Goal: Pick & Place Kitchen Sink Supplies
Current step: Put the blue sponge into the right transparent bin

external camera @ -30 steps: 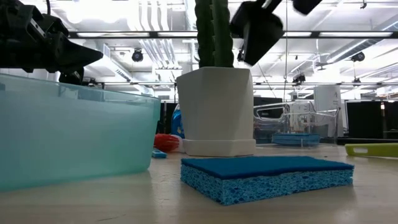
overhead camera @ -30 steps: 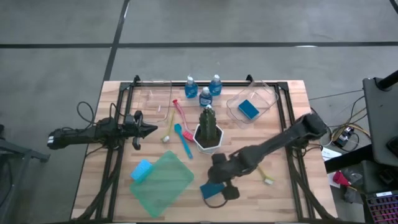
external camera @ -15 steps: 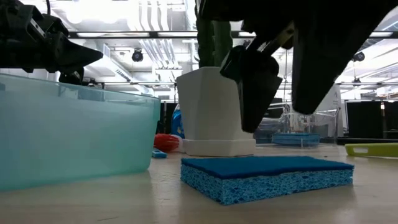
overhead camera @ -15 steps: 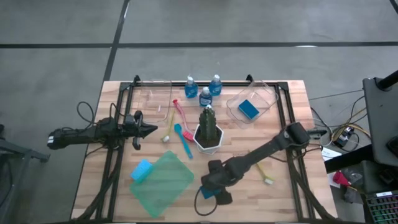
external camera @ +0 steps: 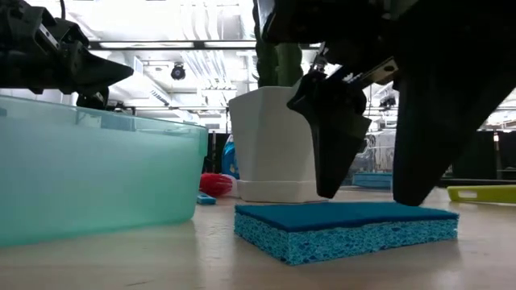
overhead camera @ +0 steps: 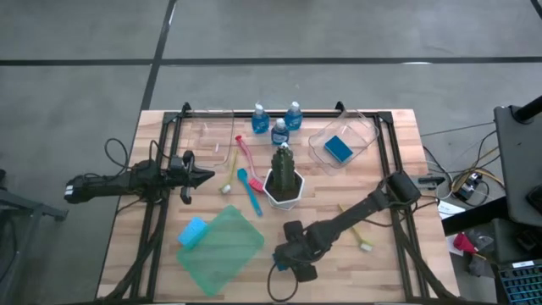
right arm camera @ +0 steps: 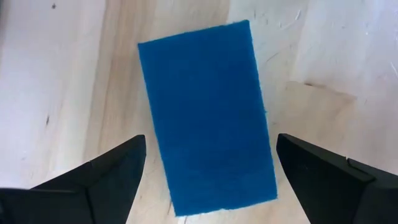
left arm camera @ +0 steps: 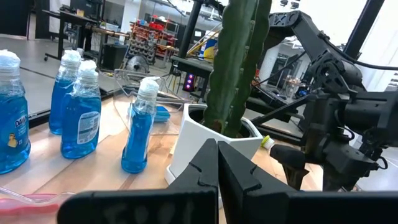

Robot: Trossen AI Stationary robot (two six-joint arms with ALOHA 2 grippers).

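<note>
The desk (overhead camera: 398,152) is pale wooden planking with a black frame laid on it, standing on a grey floor crossed by dark lines. My left gripper (overhead camera: 206,177) waits at the desk's left edge, fingers clenched together on nothing. Toward the front-left corner lies a light-blue sponge (overhead camera: 192,231), touching the translucent green bin (overhead camera: 222,249) beside it. Near the middle, the red brush (overhead camera: 246,156), yellow brush (overhead camera: 229,174) and blue brush (overhead camera: 250,191) lie close together, just left of the cactus in its white pot (overhead camera: 284,180). Along the far edge stand three blue bottles (overhead camera: 277,124) with white caps.

My right gripper (overhead camera: 292,258) hangs low over the desk's front edge, fingers (right arm camera: 106,177) released and spread wide on either side of the teal sponge (right arm camera: 207,115), which lies flat on the wood. In the low view the fingertips stand just above its top face; I cannot tell whether they touch it.

Toward the far-right corner a clear tray (overhead camera: 362,134) holds another teal sponge (overhead camera: 339,148). A lime brush (overhead camera: 361,235) lies near the right edge.

Beyond the desk the low view shows a bright workshop: white ceiling ducts (external camera: 201,24), strip lights and dark racks. A black stand and cables sit off the desk's right side.
</note>
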